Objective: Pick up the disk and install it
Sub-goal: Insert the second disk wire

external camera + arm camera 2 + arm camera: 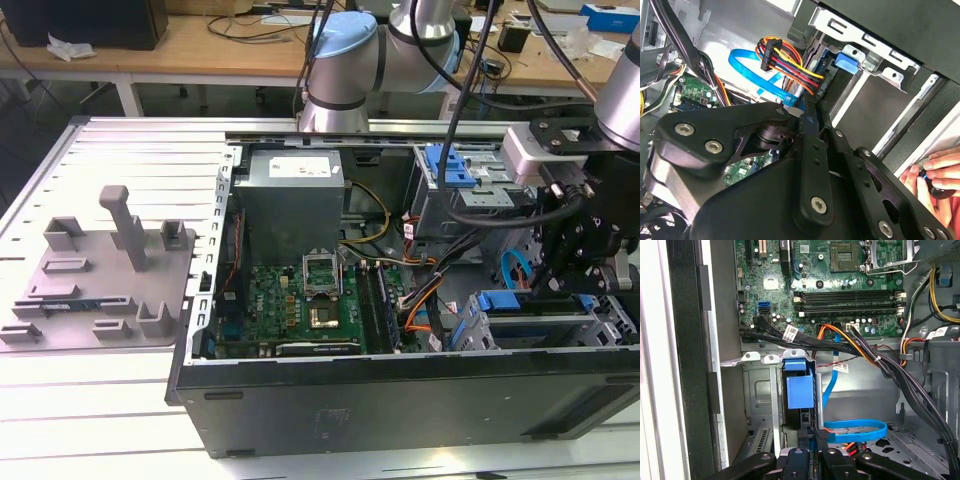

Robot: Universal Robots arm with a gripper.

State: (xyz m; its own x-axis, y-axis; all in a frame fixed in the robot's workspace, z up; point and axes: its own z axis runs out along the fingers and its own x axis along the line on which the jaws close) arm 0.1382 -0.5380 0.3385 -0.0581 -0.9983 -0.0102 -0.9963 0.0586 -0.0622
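We note an open black computer case [400,400] lying on a pale slatted metal table [120,150]. Inside it, a green motherboard [300,310] sits beside a big grey metal box with a white sticker [290,195]. A grey plastic fixture tray [100,280] rests at the exterior view's left. A flat blue data cable [860,430] loops near bundled multicoloured wires [785,62]. A wooden workbench [200,45] stands behind.
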